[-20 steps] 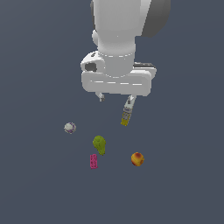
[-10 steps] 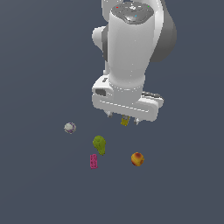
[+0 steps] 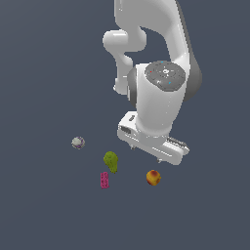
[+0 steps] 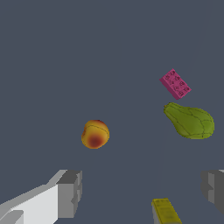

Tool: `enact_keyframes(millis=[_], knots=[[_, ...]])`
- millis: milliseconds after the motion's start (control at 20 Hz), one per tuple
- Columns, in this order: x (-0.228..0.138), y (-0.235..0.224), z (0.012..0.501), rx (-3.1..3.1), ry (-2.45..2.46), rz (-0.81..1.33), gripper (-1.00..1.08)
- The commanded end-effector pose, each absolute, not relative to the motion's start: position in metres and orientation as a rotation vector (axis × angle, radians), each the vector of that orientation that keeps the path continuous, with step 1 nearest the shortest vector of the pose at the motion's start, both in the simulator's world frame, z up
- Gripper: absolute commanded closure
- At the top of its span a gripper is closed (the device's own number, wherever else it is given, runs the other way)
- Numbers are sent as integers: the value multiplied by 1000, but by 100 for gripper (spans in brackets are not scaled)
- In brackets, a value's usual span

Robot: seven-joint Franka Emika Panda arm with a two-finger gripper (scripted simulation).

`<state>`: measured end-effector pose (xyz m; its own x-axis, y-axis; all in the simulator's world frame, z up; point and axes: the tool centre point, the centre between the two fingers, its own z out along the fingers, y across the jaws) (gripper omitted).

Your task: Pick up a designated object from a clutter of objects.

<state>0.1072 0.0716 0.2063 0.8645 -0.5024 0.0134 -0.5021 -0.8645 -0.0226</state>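
Peach (image 3: pixel 153 177) on the dark grey floor (image 3: pixel 44 73), at the exterior view's right end of the clutter, free of any contact; orange-red skin with a yellowish patch, also seen in the wrist view (image 4: pixel 95 134). Green pear (image 3: pixel 111 161) to the exterior view's left of it, well apart, lying on its side. Pink block (image 3: pixel 104 179) just beside the pear on the near side, not clearly touching; studded face visible in the wrist view (image 4: pixel 175 84), pear (image 4: pixel 190 122) close by it there too. Whitish ball (image 3: pixel 78 142) further to the exterior view's left, apart from the rest. Yellow bottle end (image 4: pixel 165 211) showing at the wrist view's edge only; hidden behind the arm in the exterior view. Gripper (image 4: pixel 142 192) above the floor, tilted, holding nothing; jaws spread wide, one grey finger (image 4: pixel 70 193) and the other at the frame edge, with bare floor and the bottle end between them. Peach ahead of the fingers, outside the gap. In the exterior view, white hand body (image 3: pixel 154 142) hanging over the spot behind the peach and pear, fingertips not resolvable there
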Motion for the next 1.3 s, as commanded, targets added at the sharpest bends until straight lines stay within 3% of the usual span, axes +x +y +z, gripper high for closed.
enact_keyframes(millis=[0,650,1250], knots=[[115,80,187,-2996,892,-24,-92],[135,116,102,-2900,1200,-3,-92],[137,123,83,-2880,1256,1,-92]])
